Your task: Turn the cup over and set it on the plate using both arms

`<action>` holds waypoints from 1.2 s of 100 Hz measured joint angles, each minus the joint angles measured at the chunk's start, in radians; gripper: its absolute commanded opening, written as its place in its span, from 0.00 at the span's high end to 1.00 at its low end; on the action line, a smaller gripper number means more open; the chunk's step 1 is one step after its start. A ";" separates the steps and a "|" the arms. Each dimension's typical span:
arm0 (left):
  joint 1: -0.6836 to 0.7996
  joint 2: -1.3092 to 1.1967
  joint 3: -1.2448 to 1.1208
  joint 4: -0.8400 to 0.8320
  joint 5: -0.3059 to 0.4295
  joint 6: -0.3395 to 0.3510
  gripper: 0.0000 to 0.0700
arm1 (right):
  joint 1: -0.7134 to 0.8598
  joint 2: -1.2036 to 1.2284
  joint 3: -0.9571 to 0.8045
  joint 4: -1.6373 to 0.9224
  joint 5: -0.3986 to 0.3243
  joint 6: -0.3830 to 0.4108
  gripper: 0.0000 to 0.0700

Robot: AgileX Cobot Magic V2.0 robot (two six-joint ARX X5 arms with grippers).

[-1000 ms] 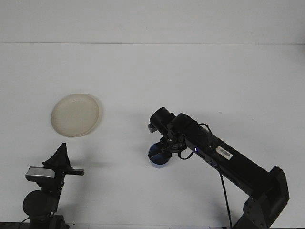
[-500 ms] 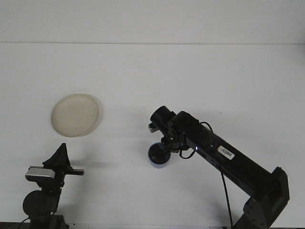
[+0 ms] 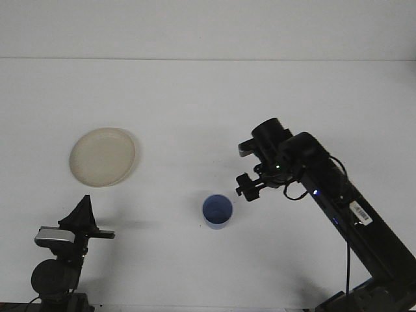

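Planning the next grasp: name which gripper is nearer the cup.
The right gripper, just right of the blue cup; the left gripper sits far left.

the white table (image 3: 208, 97) carries two things. a cream plate (image 3: 103, 156) lies at the left. a blue cup (image 3: 217, 211) stands upright, mouth up, near the middle.

Cup (image 3: 217, 210): small, blue, standing upright with the mouth up and the inside visible. It sits free on the white tabletop, near-centre, slightly toward the near edge, nothing touching it.

Plate (image 3: 103, 156): round, shallow, cream and a bit translucent, lying flat and right way up with a raised rim. It is on the left side, farther back than the cup and well apart from it. Nothing is on it.
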 measured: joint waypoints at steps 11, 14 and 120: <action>0.000 0.000 0.000 0.000 0.000 0.000 0.98 | -0.110 -0.043 0.000 0.000 -0.021 -0.033 0.30; 0.000 0.000 0.000 0.000 0.000 0.000 0.98 | -0.141 -0.058 0.000 0.000 -0.026 -0.041 0.31; 0.000 0.000 0.000 0.000 0.000 0.000 0.98 | -0.457 -0.887 -0.665 0.545 -0.015 -0.039 0.32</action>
